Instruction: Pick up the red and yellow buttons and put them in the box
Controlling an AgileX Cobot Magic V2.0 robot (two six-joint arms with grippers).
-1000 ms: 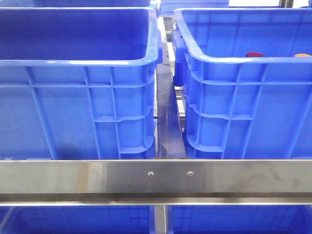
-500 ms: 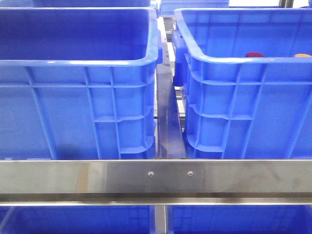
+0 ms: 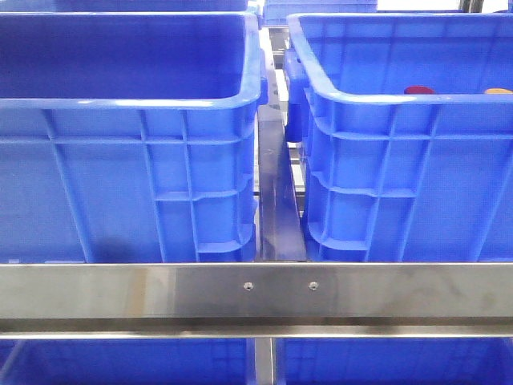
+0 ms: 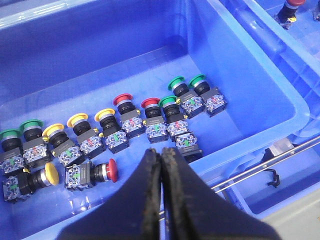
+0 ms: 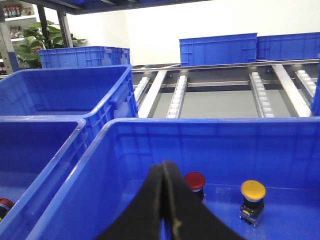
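Two bright-blue crates stand side by side in the front view. The right box (image 3: 401, 160) holds a red button (image 3: 418, 90) and a yellow button (image 3: 498, 91); only their tops show over its rim. In the right wrist view both stand upright on the box floor, red (image 5: 195, 181) and yellow (image 5: 253, 190). My right gripper (image 5: 164, 162) is shut and empty above this box (image 5: 210, 122), near the red button. My left gripper (image 4: 161, 151) is shut and empty over the left crate (image 4: 240, 55), which holds several red, yellow and green buttons.
A red button (image 4: 111, 170) and a yellow one (image 4: 50, 173) lie on their sides in the left crate (image 3: 120, 160). A steel rail (image 3: 256, 293) crosses in front of the crates. A roller conveyor (image 5: 177, 95) and more blue crates (image 5: 217, 49) lie behind.
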